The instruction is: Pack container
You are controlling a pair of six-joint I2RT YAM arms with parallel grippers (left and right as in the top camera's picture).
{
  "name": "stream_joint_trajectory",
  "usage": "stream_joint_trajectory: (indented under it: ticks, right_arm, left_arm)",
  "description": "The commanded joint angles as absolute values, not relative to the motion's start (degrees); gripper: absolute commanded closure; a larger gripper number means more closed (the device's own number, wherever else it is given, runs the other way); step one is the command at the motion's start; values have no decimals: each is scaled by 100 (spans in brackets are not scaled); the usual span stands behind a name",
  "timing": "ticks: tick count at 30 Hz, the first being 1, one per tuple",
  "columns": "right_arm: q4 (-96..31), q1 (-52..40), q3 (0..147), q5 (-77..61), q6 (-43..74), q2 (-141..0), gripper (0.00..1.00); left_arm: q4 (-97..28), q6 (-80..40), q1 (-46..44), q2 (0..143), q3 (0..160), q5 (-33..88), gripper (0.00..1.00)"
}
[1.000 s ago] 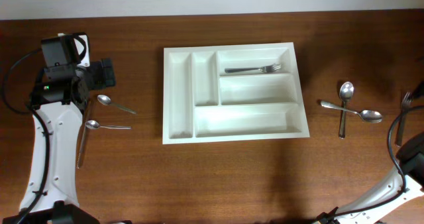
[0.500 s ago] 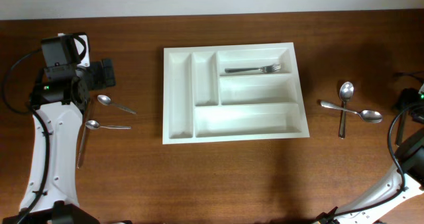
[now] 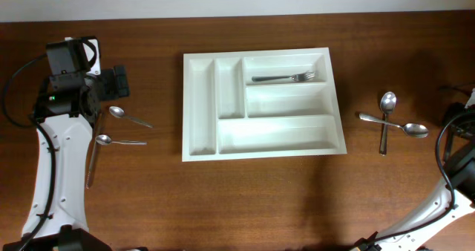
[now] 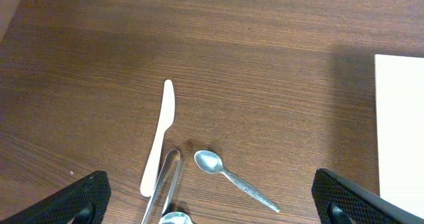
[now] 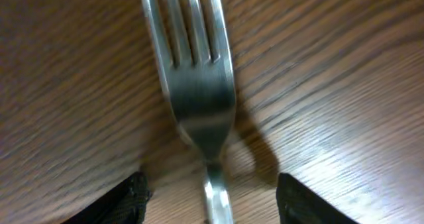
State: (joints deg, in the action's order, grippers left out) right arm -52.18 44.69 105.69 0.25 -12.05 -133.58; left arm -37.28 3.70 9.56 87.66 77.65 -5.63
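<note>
The container [image 3: 200, 117], a white five-compartment tray, sits mid-table with one fork [image 3: 283, 78] in its top crosswise compartment. Its edge shows in the left wrist view [image 4: 401, 124]. My left gripper [image 3: 117, 84] is open and empty above the table [image 4: 212, 207], over a small spoon [image 4: 228, 174], a knife [image 4: 159, 138] and a second spoon bowl [image 4: 175, 219]. My right gripper [image 5: 212, 201] is open, low over the table, with a fork [image 5: 195, 85] lying between its fingers, untouched. In the overhead view much of both arms shows.
Left of the tray lie two spoons [image 3: 128, 116] [image 3: 119, 140] and a knife [image 3: 92, 162]. Right of the tray two larger spoons lie crossed [image 3: 387, 116] [image 3: 404, 127]. A thin metal two-bar piece [image 4: 169, 184] lies beside the knife.
The right arm has moved down over the fork at the table's right edge; that fork, visible overhead one second ago, is now partly hidden there. The left arm has not moved.
</note>
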Motion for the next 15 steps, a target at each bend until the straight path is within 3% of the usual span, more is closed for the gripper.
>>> stream_joint_trajectory:
  ticks: [1, 3, 5, 6, 7, 15]
  right_arm:
    - [-5199, 4475, 10527, 180, -1199, -13576, 43]
    - [-5205, 4475, 10527, 180, -1201, -13644, 54]
    - [-5216, 4475, 10527, 178, -1199, -13675, 74]
    - [-5225, 4475, 10527, 178, -1199, -13681, 91]
    - [-5229, 4475, 10527, 180, -1197, -13681, 96]
    - [-5699, 4475, 10634, 178, -1004, -13506, 96]
  left_arm:
    - [-3721, 482, 969, 8796, 7900, -585, 1]
    - [-3721, 482, 969, 8796, 7902, -585, 1]
    - [-3721, 482, 969, 8796, 7900, -585, 1]
    - [-3721, 484, 969, 8796, 7900, -585, 1]
    - [-3721, 482, 969, 8796, 7900, -585, 1]
    - [-3721, 482, 969, 8796, 7900, -585, 1]
